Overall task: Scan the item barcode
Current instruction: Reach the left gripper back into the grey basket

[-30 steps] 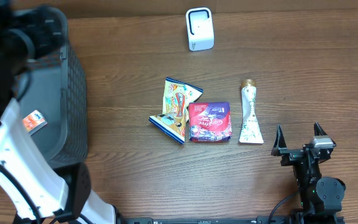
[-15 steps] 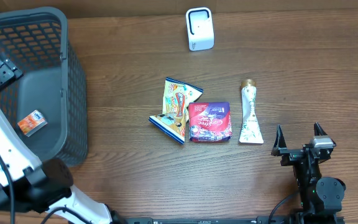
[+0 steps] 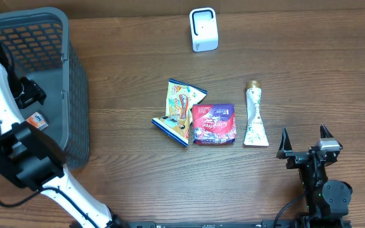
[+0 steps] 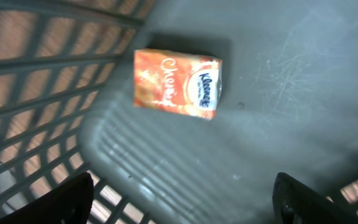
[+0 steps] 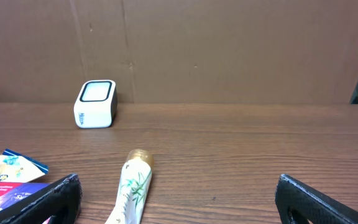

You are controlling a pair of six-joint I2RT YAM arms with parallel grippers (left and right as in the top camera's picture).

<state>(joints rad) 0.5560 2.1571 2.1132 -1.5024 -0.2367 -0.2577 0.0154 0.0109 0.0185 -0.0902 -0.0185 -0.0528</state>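
While the tissue pack (image 4: 178, 84) lies loose on the floor of the basket (image 4: 278, 124) under the left gripper (image 4: 182, 200), jaws wide and empty, the right gripper (image 5: 179, 200) sits wide-jawed near the tube (image 3: 255, 117), likely next for the scanner (image 3: 203, 29).

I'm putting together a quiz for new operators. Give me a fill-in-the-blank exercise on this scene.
The orange tissue pack lies inside the grey ____.
The left claw hangs over that pack, jaws ____.
In the overhead view, the tube lies to the ____ of the red pouch.
Missing: basket; open; right.
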